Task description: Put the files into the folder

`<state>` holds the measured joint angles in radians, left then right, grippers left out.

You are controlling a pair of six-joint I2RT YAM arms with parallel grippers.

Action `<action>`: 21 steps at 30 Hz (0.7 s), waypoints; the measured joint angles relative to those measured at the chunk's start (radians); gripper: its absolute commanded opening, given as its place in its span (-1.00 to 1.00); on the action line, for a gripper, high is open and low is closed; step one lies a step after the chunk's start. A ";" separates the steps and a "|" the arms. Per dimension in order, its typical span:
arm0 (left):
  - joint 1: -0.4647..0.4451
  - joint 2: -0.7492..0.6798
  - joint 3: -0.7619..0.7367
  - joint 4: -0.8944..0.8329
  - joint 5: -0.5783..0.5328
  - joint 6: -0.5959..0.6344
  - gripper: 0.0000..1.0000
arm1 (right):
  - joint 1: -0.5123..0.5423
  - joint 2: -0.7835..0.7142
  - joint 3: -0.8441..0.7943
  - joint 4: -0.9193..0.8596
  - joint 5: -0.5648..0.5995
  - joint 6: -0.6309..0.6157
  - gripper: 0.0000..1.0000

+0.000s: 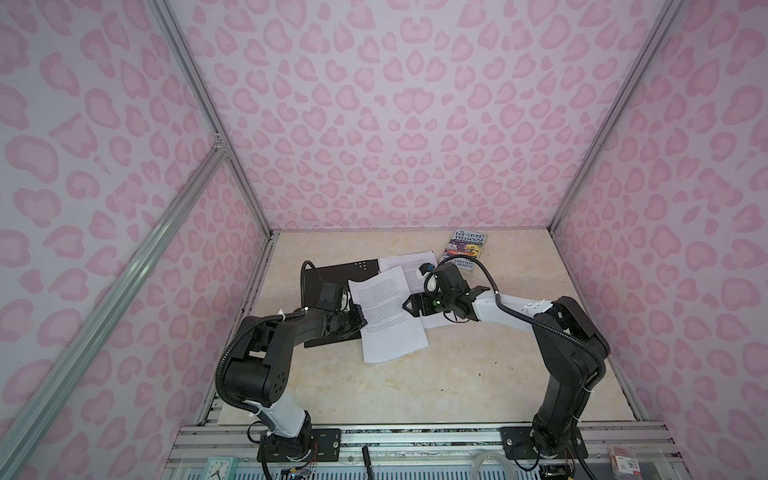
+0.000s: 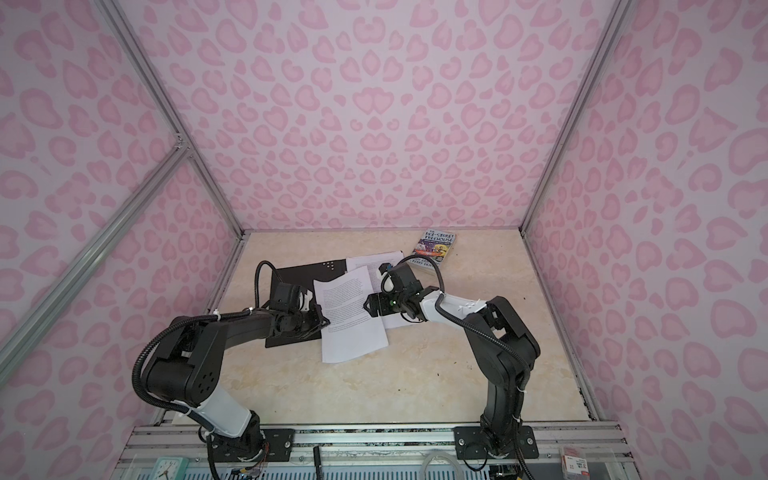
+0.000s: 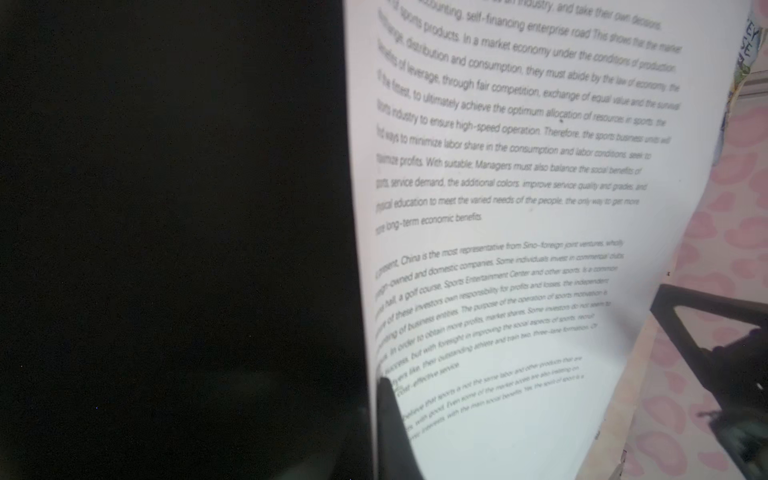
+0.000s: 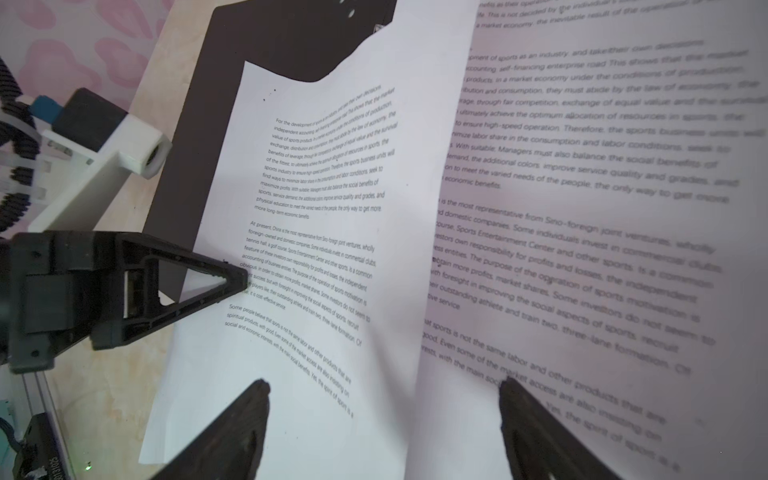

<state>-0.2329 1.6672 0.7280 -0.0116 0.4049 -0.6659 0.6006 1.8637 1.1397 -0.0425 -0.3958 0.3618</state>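
The folder [image 1: 332, 272] lies open at the left of centre in both top views, black inside up, with small white dots at a far corner. Several files overlap on and beside it: one large printed sheet [image 1: 388, 328] in front, others [image 1: 409, 262] behind. My left gripper [image 1: 362, 319] is shut on that front sheet's left edge; in the left wrist view one dark finger [image 3: 390, 415] presses the page [image 3: 519, 187]. My right gripper [image 1: 409, 305] hangs open at the sheet's right edge. In the right wrist view its fingers [image 4: 245, 415] straddle the edge of a nearer, overlapping sheet [image 4: 582, 208].
A paperback book [image 1: 467, 249] lies at the back right, just behind the right arm's wrist. Pink patterned walls with aluminium posts close in three sides. A small clock [image 1: 218, 467] and loose items sit on the rail in front of the arm bases.
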 measured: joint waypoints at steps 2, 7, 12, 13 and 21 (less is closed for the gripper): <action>0.000 -0.001 -0.002 0.004 0.000 0.003 -0.93 | 0.007 0.039 0.030 -0.017 -0.002 -0.004 0.62; 0.000 -0.006 -0.006 0.009 -0.005 0.004 -0.94 | 0.015 0.085 0.047 -0.031 -0.031 0.000 0.42; 0.000 -0.007 -0.006 0.008 -0.009 0.004 -0.93 | 0.022 0.089 0.039 -0.005 -0.085 0.037 0.09; 0.000 -0.007 -0.006 0.008 -0.008 0.004 -0.93 | 0.023 0.089 0.035 0.004 -0.098 0.046 0.02; 0.000 -0.007 -0.006 0.009 -0.008 0.004 -0.93 | 0.024 0.105 0.031 0.040 -0.156 0.091 -0.60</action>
<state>-0.2333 1.6604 0.7219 -0.0029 0.3965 -0.6617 0.6243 1.9690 1.1702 -0.0029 -0.5522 0.4530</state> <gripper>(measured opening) 0.050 0.239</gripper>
